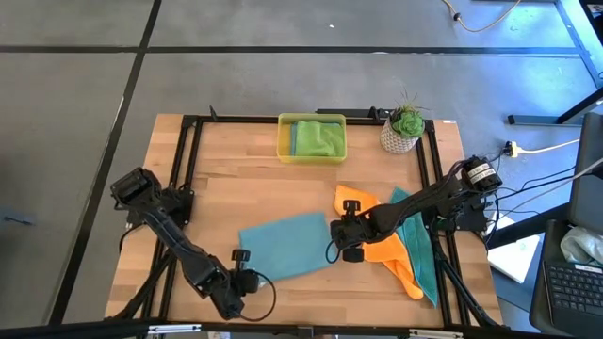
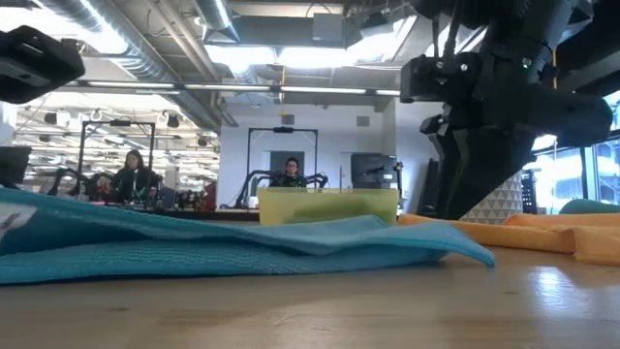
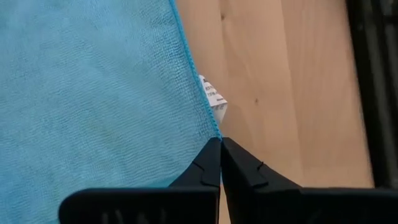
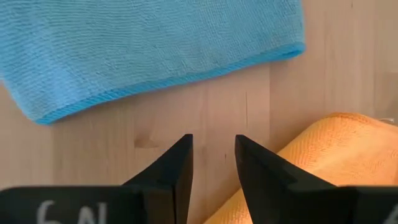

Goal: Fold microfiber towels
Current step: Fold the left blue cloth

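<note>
A light blue microfiber towel (image 1: 287,247) lies spread on the wooden table's middle. My left gripper (image 1: 251,280) is shut at the towel's near left corner, beside a white label (image 3: 214,98). My right gripper (image 4: 212,146) hangs open over bare wood, between the blue towel's right edge and an orange towel (image 1: 377,237). The orange towel lies crumpled on a teal towel (image 1: 421,254). In the low view, the right gripper's dark body (image 2: 504,107) stands behind the blue towel (image 2: 242,247). My left gripper (image 3: 220,144) pinches the blue towel's near left corner (image 3: 217,132), just past the label, between its two shut fingertips. The fingers slant down onto it from the table's near left. That corner (image 2: 19,208) sits a little raised while the rest lies on the table.
A yellow tray (image 1: 283,137) at the far middle holds a folded green towel (image 1: 320,139) and a blue one. A potted plant (image 1: 403,130) stands to its right. A black frame (image 1: 188,169) rims the table. Bare wood lies between tray and towels.
</note>
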